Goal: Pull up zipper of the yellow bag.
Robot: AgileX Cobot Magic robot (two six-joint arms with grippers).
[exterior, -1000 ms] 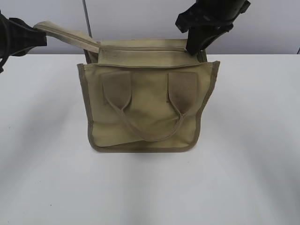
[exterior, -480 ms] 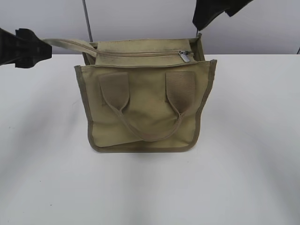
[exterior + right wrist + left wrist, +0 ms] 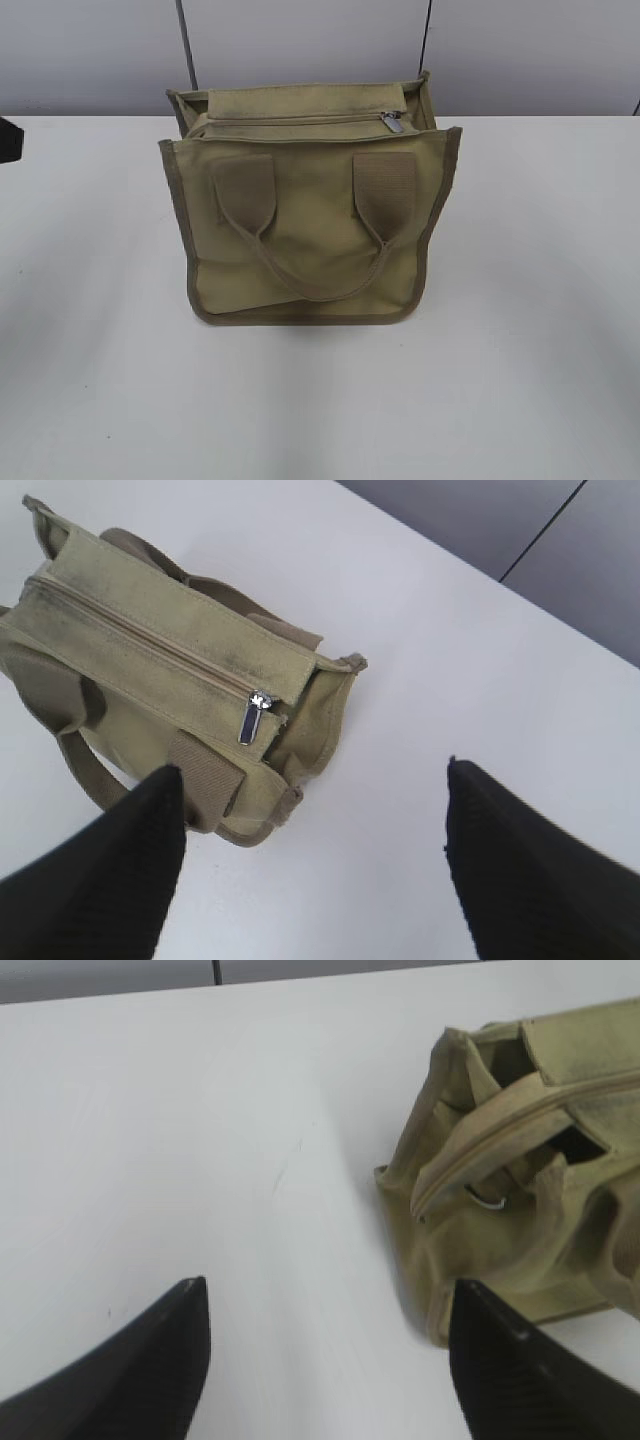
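Note:
The yellow bag (image 3: 305, 235), a khaki canvas tote with olive trim and webbing handles, stands upright in the middle of the white table. Its zipper (image 3: 300, 119) runs across the top, with the silver pull tab (image 3: 393, 122) at the right end; the zip line looks closed. The right wrist view shows the bag (image 3: 130, 670) and the tab (image 3: 251, 719). My right gripper (image 3: 315, 780) is open and empty, above the table to the right of the bag. My left gripper (image 3: 330, 1300) is open and empty, left of the bag (image 3: 520, 1160).
The white table (image 3: 520, 380) spreads all round the bag. A grey panelled wall (image 3: 300, 45) stands behind it. A dark part of the left arm (image 3: 8, 140) shows at the left edge of the exterior view.
The right gripper has let go at the zipper's right end and lifted out of the exterior view. The left gripper has released the left end of the bag's zipper strip, which dropped back, and withdrawn left.

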